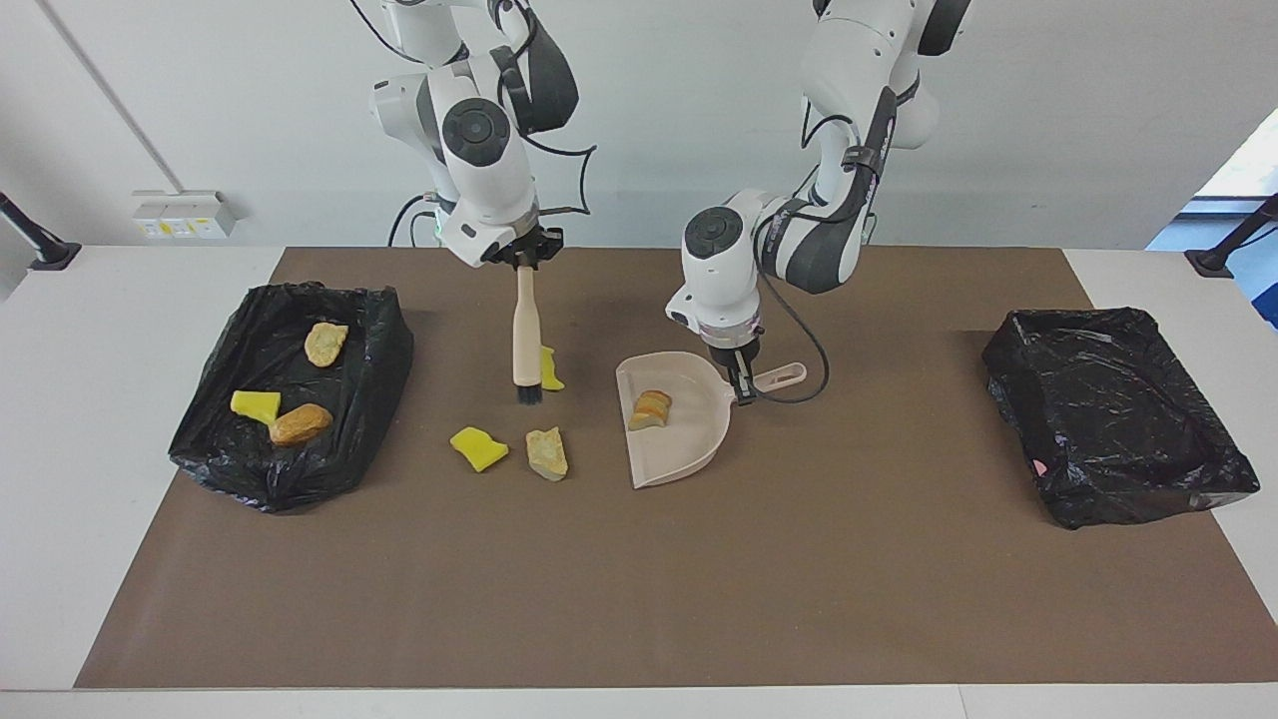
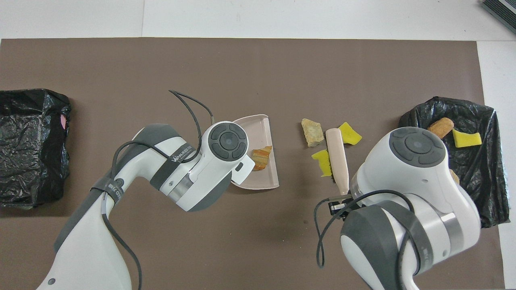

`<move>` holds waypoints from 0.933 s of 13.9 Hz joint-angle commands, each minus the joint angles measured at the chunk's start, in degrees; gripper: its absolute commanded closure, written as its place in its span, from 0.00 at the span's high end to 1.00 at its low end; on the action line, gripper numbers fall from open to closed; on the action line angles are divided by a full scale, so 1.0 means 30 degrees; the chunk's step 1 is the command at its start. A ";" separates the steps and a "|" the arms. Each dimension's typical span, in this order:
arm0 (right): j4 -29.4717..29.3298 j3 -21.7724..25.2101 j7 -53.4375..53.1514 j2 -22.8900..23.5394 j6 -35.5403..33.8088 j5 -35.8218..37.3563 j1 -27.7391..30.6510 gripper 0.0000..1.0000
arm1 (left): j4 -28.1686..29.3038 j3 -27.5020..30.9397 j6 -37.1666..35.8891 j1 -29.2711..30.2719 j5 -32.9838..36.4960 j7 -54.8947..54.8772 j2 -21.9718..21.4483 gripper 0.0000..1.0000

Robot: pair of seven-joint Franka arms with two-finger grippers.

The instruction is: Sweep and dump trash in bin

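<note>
My right gripper (image 1: 524,262) is shut on the beige-handled brush (image 1: 526,340), which hangs tilted with its bristles above the mat. One yellow trash wedge (image 1: 549,369) lies below the brush. A second yellow wedge (image 1: 478,448) and a tan chunk (image 1: 547,453) lie a little farther from the robots. My left gripper (image 1: 741,384) is shut on the handle of the beige dustpan (image 1: 689,454), which rests on the mat with one bread-like chunk (image 1: 651,409) in it. The black-lined bin (image 1: 364,399) at the right arm's end holds a yellow wedge (image 1: 256,404) and two tan chunks.
A second black-lined bin (image 1: 1118,414) stands at the left arm's end of the brown mat. In the overhead view the brush (image 2: 336,161), the dustpan (image 2: 264,129) and the loose scraps (image 2: 311,132) lie between the two arms; the left hand hides its own fingers.
</note>
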State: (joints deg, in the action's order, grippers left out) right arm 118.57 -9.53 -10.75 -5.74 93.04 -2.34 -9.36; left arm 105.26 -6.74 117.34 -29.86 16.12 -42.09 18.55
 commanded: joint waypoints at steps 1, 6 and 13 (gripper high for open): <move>-0.0205 -0.0221 0.3016 0.0769 0.1472 0.2209 0.2029 0.00 | 0.0947 0.0137 0.0494 -0.0066 0.0310 0.0201 -0.0589 0.00; -0.0031 -0.0250 0.3964 0.2643 0.3903 0.3445 0.2975 0.00 | 0.0947 0.0137 0.0553 -0.0066 0.0281 0.0230 -0.0589 0.00; 0.0117 -0.0397 0.3319 0.3673 0.3910 -0.3489 0.2187 0.00 | 0.1064 0.0137 0.0641 -0.0037 0.0281 0.0230 -0.0589 0.00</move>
State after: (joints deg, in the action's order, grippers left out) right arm 118.72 -10.47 0.22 5.48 104.74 -7.81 -2.25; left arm 105.37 -6.72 117.51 -29.84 16.12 -42.09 18.51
